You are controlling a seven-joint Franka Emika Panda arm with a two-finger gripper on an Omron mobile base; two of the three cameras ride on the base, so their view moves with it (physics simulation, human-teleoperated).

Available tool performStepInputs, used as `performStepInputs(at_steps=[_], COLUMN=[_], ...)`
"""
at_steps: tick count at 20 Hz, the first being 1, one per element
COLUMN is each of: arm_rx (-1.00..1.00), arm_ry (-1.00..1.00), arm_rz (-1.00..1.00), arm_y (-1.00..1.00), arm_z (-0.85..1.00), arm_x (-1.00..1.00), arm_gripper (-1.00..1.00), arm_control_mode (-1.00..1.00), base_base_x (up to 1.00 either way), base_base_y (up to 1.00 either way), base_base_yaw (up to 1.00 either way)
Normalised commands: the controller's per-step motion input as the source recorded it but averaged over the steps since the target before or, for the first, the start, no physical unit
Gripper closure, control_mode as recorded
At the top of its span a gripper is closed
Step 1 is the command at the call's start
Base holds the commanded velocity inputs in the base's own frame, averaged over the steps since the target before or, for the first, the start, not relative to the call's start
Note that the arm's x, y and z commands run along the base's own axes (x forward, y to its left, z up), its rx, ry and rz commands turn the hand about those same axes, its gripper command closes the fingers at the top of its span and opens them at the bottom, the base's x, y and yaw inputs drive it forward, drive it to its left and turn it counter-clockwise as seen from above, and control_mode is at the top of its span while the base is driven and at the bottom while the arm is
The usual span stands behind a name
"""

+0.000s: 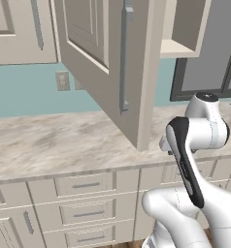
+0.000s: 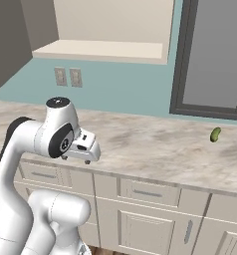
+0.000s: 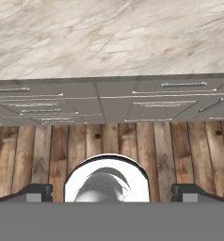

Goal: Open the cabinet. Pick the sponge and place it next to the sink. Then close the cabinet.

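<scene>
Hand point(image 3: 112, 193): the two dark finger tips point(image 3: 36, 192) stand spread wide at the bottom corners of the hand view, nothing between them. It looks down past the desk edge at a brown plank floor point(image 3: 147, 150), with the fronts of the low beige drawers with short grey handles point(image 3: 109, 106) across the middle and the marbled beige stone desk point(image 3: 109, 37) above them. In the right base view the hand sits low at the end of the white arm point(image 2: 56, 134), just in front of the desk edge, apart from the desk top.

Outward: the beige wall cabinet point(image 1: 112, 63) hangs above the desk, its raised-panel door swung open toward the camera in the left base view, long vertical grey bar handle point(image 1: 124, 58) on its face. The bottom shelf point(image 2: 100, 50) of the open cabinet shows bare in the right base view; the deeper part may be hidden.

A small green oblong pickle-like thing point(image 2: 215, 134) lies on the desk well to the right, near the dark-framed grey window point(image 2: 215, 55). Two beige wall outlets point(image 2: 68, 76) sit on the teal wall below the cabinet.

Sponge and sink: cannot place either one from these views.
</scene>
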Motion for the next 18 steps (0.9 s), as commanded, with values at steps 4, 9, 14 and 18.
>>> performStepInputs(at_steps=[4,9,14,18], arm_rx=[0.00,0.00,-0.03,0.00], arm_ry=[0.00,-0.08,-0.09,-0.15], arm_rz=[0.00,0.00,0.01,0.01], arm_y=[0.00,0.02,0.00,0.00], arm_z=[0.00,0.02,0.42,0.74], arm_x=[0.00,-0.21,-0.50,-0.68], arm_gripper=[-1.00,-1.00,-1.00,-1.00], arm_control_mode=[-1.00,-1.00,-1.00,-1.00], base_base_x=[0.00,0.00,0.00,0.00], base_base_y=[0.00,0.00,0.00,0.00], base_base_yaw=[0.00,0.00,0.00,0.00])
